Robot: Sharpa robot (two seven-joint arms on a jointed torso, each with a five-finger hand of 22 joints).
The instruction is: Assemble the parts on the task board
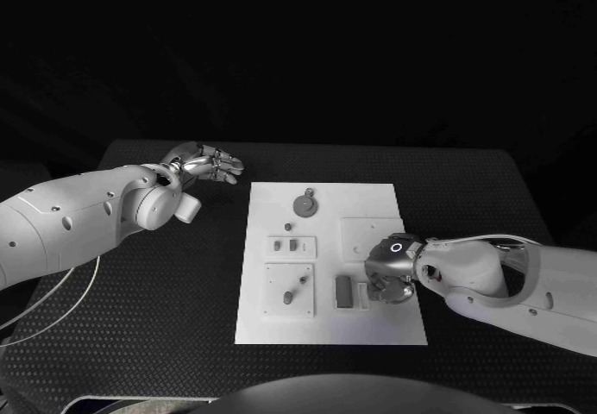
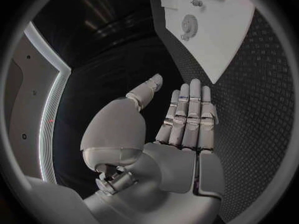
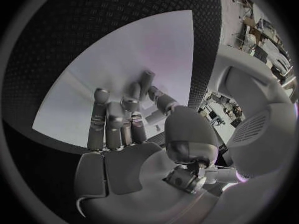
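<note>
**Right hand low over the task board, left hand off to the side**

Head view: the task board (image 1: pixel 326 263) lies flat in the middle of the black tabletop (image 1: pixel 149 302). On its far part sits a round grey part (image 1: pixel 304 205), with a small peg-like part (image 1: pixel 289 227) just nearer. Below these are two square blocks (image 1: pixel 290 248) set one behind the other along the board's left half, and a dark oblong part (image 1: pixel 343 291) near the board's near edge. The right hand (image 1: pixel 388 272) is over the board's right side, just beside the oblong part, fingers bent downward; whether they hold anything I cannot tell from here. The left hand (image 1: pixel 207 163) hangs above the bare tabletop, beyond the board's far left corner and well apart from the parts.

Left wrist view: the left hand (image 2: pixel 181 124) is flat, fingers (image 2: pixel 195 104) straight and side by side, thumb off to one side, holding nothing. The board (image 2: pixel 218 40) and the round part (image 2: pixel 189 24) lie beyond it.

Right wrist view: the right hand (image 3: pixel 124 129) reaches over the white board (image 3: pixel 124 64), fingers (image 3: pixel 98 119) bent and slightly spread, with nothing visible between them.
</note>
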